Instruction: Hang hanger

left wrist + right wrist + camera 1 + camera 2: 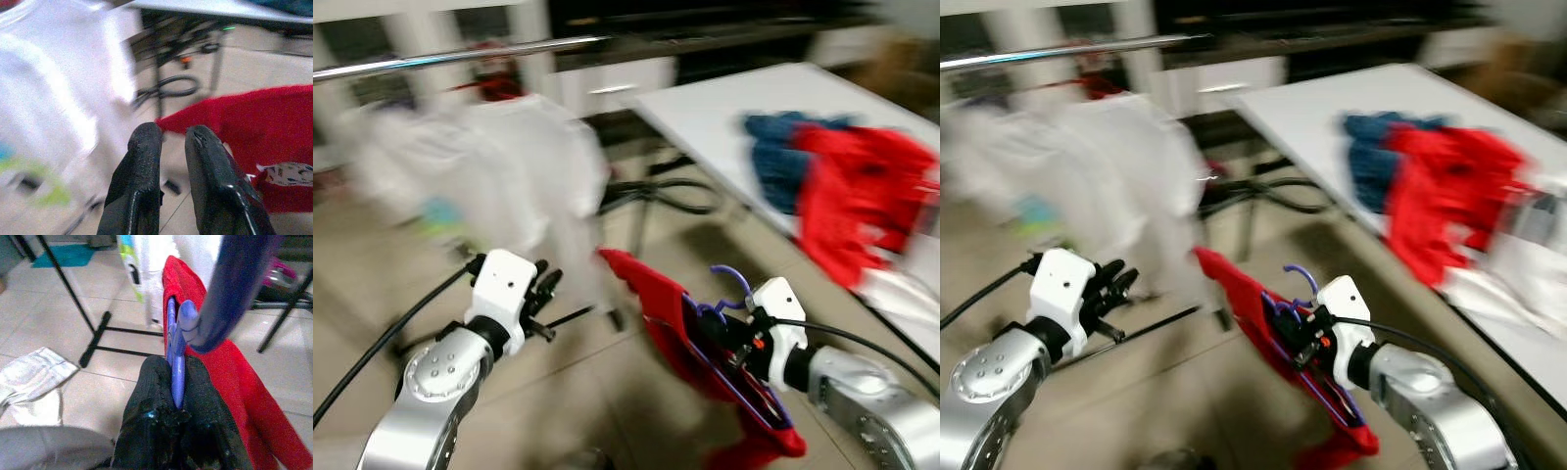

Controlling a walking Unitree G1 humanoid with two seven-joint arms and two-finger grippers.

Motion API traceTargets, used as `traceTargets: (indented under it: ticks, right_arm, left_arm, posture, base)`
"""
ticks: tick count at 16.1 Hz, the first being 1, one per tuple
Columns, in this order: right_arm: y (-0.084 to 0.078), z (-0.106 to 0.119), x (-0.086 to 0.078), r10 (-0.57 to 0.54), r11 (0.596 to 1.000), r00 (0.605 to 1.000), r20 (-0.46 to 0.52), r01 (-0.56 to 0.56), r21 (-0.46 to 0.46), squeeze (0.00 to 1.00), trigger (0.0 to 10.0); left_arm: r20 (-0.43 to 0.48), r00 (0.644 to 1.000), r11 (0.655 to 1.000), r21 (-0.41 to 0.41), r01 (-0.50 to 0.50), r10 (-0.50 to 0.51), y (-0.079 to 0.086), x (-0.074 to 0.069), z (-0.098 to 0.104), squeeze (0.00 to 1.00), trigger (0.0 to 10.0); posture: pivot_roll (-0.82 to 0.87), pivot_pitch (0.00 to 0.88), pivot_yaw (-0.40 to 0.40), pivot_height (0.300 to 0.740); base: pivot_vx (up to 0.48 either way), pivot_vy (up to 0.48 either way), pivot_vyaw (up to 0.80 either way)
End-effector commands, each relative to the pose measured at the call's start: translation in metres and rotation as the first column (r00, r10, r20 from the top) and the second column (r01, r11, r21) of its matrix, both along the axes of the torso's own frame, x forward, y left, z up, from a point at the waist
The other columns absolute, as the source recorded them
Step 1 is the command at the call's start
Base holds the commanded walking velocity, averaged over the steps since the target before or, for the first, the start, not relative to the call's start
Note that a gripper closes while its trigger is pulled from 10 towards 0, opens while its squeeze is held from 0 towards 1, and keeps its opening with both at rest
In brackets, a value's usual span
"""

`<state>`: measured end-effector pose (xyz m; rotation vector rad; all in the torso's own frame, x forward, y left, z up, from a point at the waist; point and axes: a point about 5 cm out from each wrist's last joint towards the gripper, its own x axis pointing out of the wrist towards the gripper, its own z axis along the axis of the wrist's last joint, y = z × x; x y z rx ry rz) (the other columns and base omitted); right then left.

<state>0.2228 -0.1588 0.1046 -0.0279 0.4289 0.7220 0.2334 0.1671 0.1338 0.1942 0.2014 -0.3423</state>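
Note:
My right gripper [732, 345] is shut on a purple hanger [176, 357] whose hook [736, 284] curls up above the fingers. A red garment [656, 304] hangs on that hanger and droops toward the floor. A silver clothes rail [460, 57] runs across the upper left, with a white garment [499, 166] hanging from it. My left gripper [548, 286] is raised low on the left, below the white garment, with its two black fingers [142, 166] close together and nothing between them. The head views are blurred.
A white table [724, 108] stands at the right with red clothes [862, 196] and blue clothes [778, 157] piled on it. The rack's black base bars [98, 340] and a white cloth [29, 377] lie on the tiled floor. Black cables [675, 191] loop under the table.

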Motion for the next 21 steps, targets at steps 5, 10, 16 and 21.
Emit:
traceTargets:
  ticks: [5,10,16,21]
  right_arm:
    - [-0.011,0.005,0.006,-0.163,0.987,0.984,0.069,0.163,0.005,0.0,10.0]
    - [-0.005,0.005,0.008,-0.116,0.992,0.989,0.095,0.12,-0.032,0.0,10.0]
    - [-0.003,0.007,0.014,-0.086,0.995,0.99,0.111,0.09,-0.035,0.0,10.0]
    - [-0.009,0.005,0.016,-0.152,0.988,0.985,0.087,0.151,0.012,0.0,10.0]
  left_arm:
    - [-0.008,1.0,0.999,-0.03,-0.013,0.013,-0.007,0.008,-0.006,0.0,10.0]
    - [-0.03,0.999,0.998,-0.059,-0.025,0.024,-0.008,0.009,-0.008,0.0,10.0]
    - [0.033,0.999,1.0,0.028,-0.011,0.01,-0.011,0.012,-0.004,0.0,10.0]
    - [-0.032,0.999,0.997,-0.07,-0.017,0.015,-0.013,0.013,-0.009,0.0,10.0]
  posture:
    - [0.07,0.025,-0.013,0.74]
    - [0.08,0.02,-0.026,0.74]
    - [0.09,0.018,-0.034,0.74]
    - [0.09,0.019,-0.033,0.74]
  base:
    - [0.0,0.355,0.16]
    - [0.0,-0.096,0.32]
    - [0.0,-0.231,0.8]
    - [0.0,0.1,0.48]
